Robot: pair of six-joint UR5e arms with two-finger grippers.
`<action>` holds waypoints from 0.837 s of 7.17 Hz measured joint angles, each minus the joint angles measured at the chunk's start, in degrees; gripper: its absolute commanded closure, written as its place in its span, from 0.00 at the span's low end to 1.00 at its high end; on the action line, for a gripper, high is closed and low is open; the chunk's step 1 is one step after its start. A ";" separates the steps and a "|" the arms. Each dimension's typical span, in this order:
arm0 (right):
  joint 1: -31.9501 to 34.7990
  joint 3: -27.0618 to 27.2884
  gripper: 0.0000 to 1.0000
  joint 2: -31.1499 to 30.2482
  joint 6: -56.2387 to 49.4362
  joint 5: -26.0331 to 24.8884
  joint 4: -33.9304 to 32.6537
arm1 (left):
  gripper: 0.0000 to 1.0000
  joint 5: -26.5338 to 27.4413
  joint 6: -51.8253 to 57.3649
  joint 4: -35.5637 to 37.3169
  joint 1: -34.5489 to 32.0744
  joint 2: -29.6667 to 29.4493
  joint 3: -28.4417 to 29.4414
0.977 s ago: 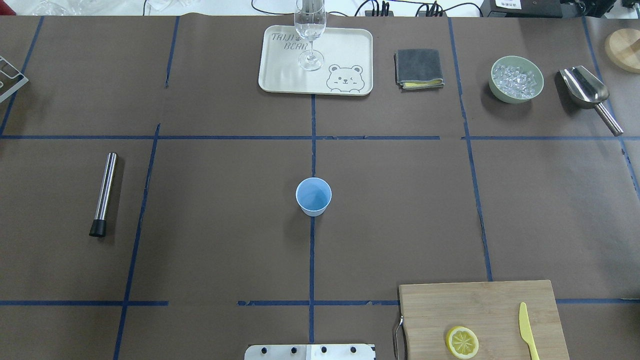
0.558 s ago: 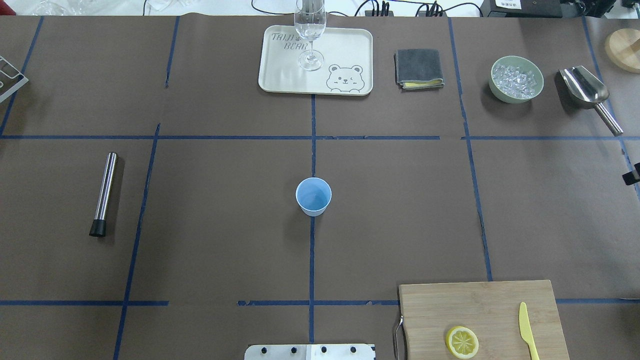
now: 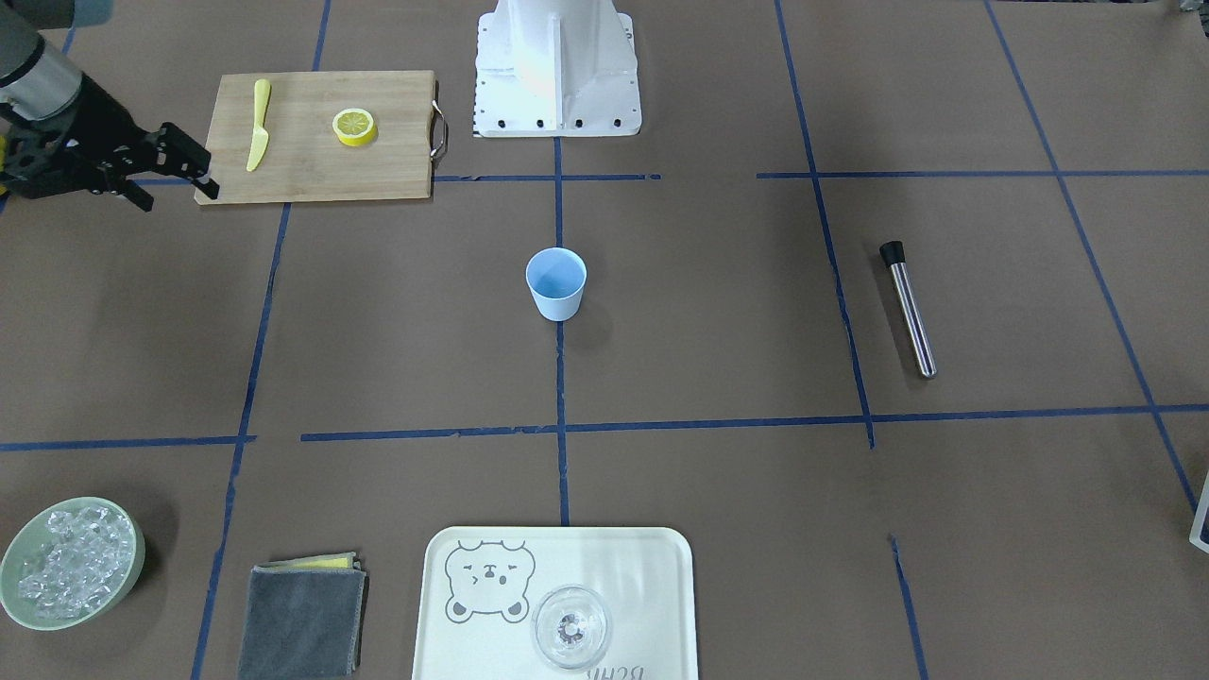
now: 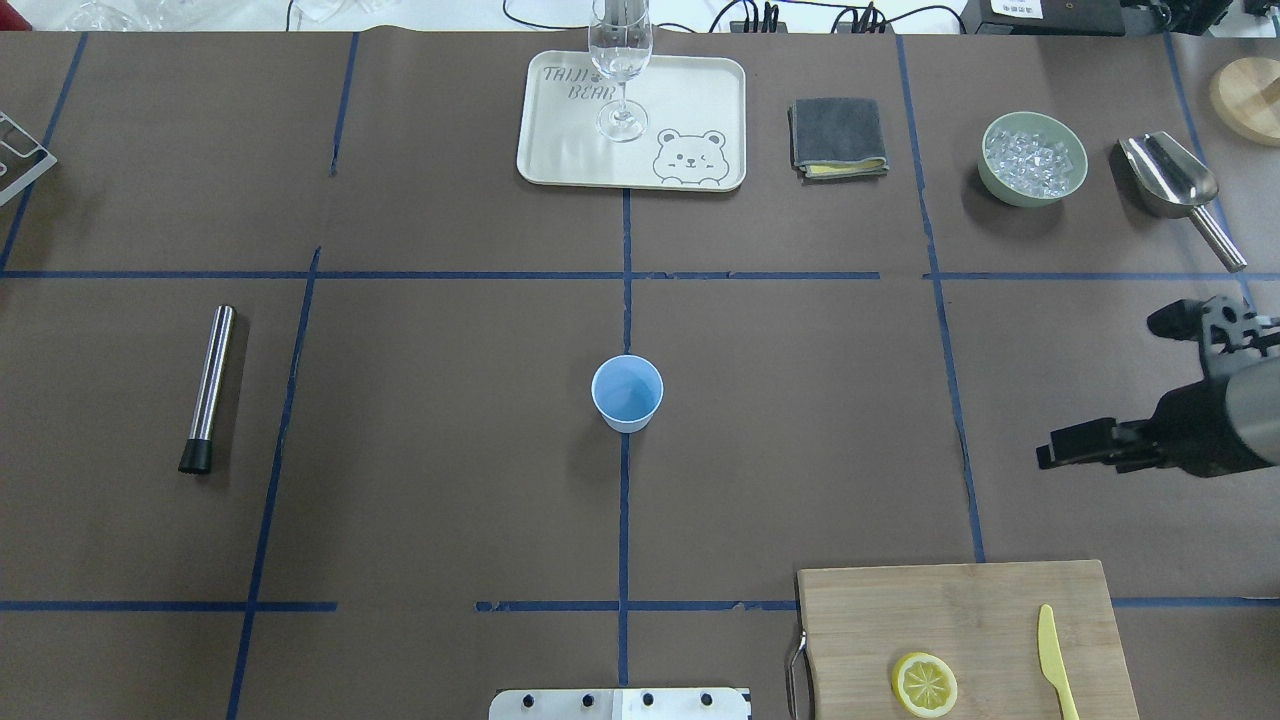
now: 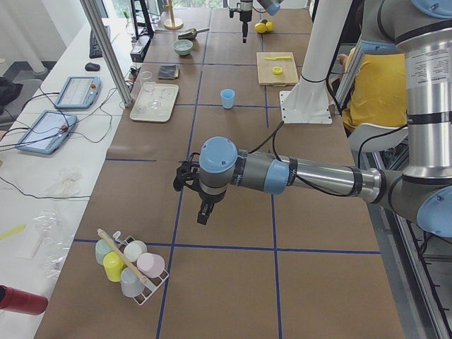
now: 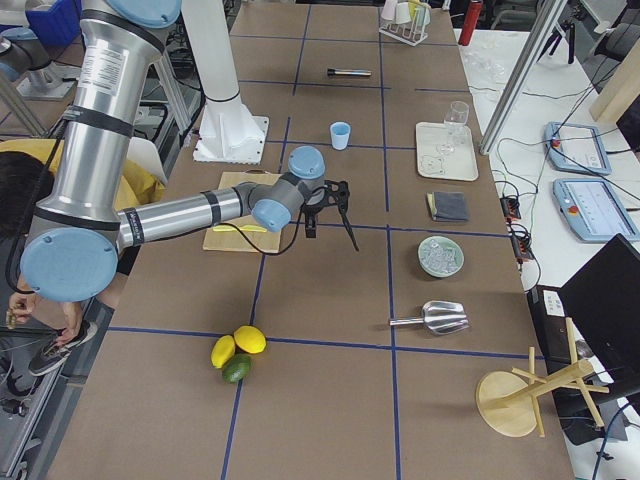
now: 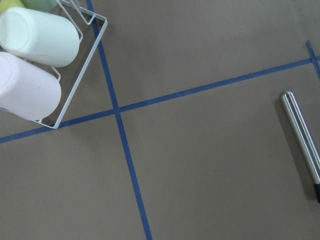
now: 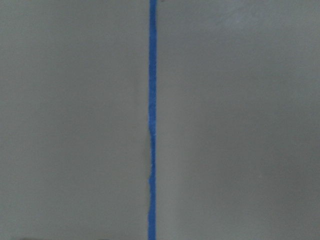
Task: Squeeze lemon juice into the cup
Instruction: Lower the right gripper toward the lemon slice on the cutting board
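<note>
The lemon slice [image 4: 924,684] lies cut face up on a wooden cutting board [image 4: 950,610] at the near right; it also shows in the front view [image 3: 354,126]. The light-blue cup [image 4: 627,393] stands upright and empty at the table's middle, and also shows in the front view [image 3: 556,281]. My right gripper [image 4: 1100,390] is open and empty, hovering right of the cup and beyond the board's far edge. My left gripper [image 5: 194,201] shows only in the exterior left view, over bare table far left of the cup; it is open.
A yellow plastic knife [image 4: 1052,660] lies on the board right of the slice. A tray [image 4: 560,150] with a clear glass [image 4: 620,70], a grey cloth [image 4: 838,137], a bowl of ice [image 4: 1033,158] and a metal scoop [image 4: 1170,180] line the far edge. A steel rod [image 4: 208,388] lies left.
My right gripper has come into the overhead view from the right edge and moved left, with its fingers spread. The cup, the lemon slice and the other things have not moved.
</note>
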 measured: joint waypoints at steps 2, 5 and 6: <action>-17.65 4.56 0.00 -0.84 15.37 -15.18 0.01 | 0.00 -0.02 0.11 -0.02 0.00 0.02 -0.19; -32.82 8.81 0.00 -1.05 28.03 -28.65 -4.00 | 0.00 0.03 0.16 -0.14 -0.06 0.07 -1.23; -37.55 10.29 0.00 -0.95 31.37 -33.01 -7.38 | 0.00 0.03 0.18 -0.15 -0.07 0.08 -1.44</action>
